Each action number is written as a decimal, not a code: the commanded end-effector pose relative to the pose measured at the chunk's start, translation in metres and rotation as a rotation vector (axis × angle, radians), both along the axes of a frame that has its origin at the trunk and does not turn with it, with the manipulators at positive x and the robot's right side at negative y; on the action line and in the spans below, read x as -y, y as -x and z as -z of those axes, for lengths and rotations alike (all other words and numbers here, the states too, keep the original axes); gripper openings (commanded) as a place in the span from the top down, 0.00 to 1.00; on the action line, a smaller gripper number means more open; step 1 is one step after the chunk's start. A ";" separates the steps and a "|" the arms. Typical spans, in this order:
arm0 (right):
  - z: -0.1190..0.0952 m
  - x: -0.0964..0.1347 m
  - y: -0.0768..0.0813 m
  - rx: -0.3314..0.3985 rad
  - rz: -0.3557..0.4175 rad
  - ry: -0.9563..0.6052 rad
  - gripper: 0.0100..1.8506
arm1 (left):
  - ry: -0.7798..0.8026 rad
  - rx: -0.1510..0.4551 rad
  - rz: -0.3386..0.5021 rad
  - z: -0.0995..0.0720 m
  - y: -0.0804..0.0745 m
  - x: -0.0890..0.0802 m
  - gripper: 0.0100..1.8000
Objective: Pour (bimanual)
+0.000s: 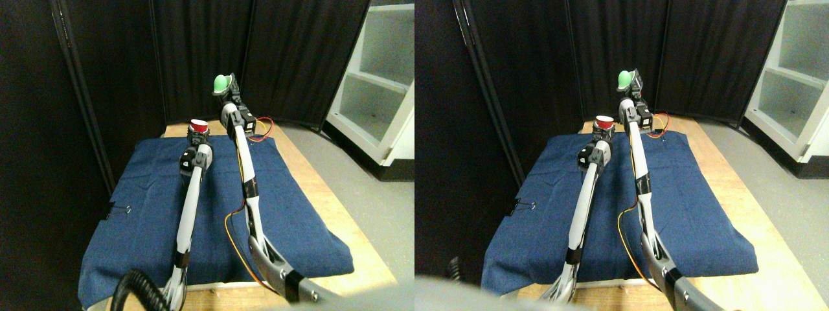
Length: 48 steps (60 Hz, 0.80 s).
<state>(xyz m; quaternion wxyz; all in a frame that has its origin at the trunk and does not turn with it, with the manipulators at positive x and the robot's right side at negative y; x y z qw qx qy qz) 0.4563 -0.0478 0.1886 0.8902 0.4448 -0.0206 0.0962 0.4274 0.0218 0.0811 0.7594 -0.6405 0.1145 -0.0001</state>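
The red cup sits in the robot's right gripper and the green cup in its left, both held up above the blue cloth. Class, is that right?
Not quite: the sides are swapped. In the stereo pair view, the red cup is in the left gripper and the green cup in the right gripper. Both are above the blue cloth.

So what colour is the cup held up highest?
Green: the cup in the right gripper, seen in the stereo pair view.

black curtains (194,52) behind, white shelving (379,78) (right side), grey floor (363,194)
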 end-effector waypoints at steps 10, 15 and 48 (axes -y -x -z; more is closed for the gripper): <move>-0.016 -0.007 -0.001 0.057 -0.028 0.016 0.83 | 0.021 0.048 0.032 -0.023 0.006 -0.004 0.82; -0.018 -0.007 0.002 0.057 -0.020 -0.004 0.83 | -0.005 0.069 0.050 -0.033 0.004 -0.006 0.82; -0.031 -0.015 0.015 0.091 -0.027 0.094 0.83 | -0.002 0.066 0.044 -0.042 -0.003 0.004 0.82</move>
